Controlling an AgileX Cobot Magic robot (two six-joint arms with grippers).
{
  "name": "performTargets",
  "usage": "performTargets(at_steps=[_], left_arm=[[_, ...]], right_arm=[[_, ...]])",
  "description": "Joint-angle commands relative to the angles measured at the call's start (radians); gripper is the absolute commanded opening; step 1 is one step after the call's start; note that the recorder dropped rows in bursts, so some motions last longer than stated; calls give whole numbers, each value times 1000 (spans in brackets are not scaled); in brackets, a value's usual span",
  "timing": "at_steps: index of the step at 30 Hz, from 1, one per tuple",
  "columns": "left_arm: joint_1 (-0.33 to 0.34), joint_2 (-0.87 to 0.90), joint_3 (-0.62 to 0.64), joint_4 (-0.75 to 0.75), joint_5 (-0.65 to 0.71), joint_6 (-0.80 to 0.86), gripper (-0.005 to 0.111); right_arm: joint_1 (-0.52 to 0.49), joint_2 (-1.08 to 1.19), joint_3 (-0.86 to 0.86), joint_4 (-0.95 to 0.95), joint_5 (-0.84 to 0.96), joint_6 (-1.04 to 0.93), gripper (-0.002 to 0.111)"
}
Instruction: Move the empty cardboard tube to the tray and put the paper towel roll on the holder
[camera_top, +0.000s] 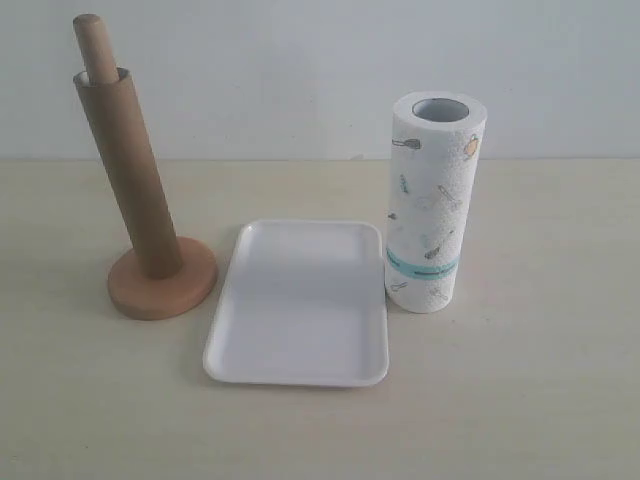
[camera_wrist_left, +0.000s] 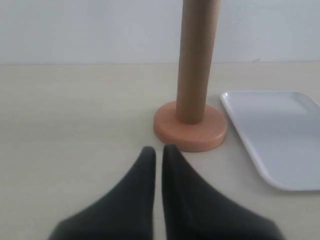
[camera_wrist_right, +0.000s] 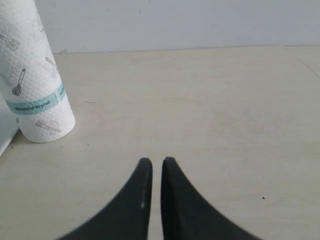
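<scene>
- The long plain brown cardboard tube (camera_top: 130, 175) stood sleeved over the rod of the light-brown wooden holder (camera_top: 165, 288) at the left of the exterior frame. The rod's rounded tip poked out the top, so I'd say step one wasn't started.
- The shallow white rectangular tray (camera_top: 300, 345) lay flat in the middle of the frame with nothing in it, just beside the holder's disc base.
- The thick white printed paper towel roll (camera_top: 432, 200) stood on end at the right, tight against the tray's right edge. Couldn't tell if they touched.
- The left gripper (camera_wrist_left: 158, 150) had its jaws pinched nearly together on nothing, low over the pale tabletop (camera_top: 520, 390) and aimed at the holder's base. The right gripper (camera_wrist_right: 156, 161) was the same: narrow, empty, with the roll at the upper left of its frame.
- My guess is the tube is light and thin-walled, so it dents if squeezed hard. I'd grab it mid-height and pull straight up until it clears the rod.
- The roll looked soft, squashy and fat for those jaws. Pinching its wall through the open core at the top seemed the safer hold.
</scene>
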Motion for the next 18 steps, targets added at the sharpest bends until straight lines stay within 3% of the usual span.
performTargets(at_steps=[1,14,18], left_arm=[[3,-3,3,-3,-2,5,4],[3,-3,3,-3,-2,5,4],[3,-3,3,80,-52,29,4]], right_arm=[[-2,-4,-1,-3,-12,-4,7],[-2,-4,-1,-3,-12,-4,7],[-2,-4,-1,-3,-12,-4,7]])
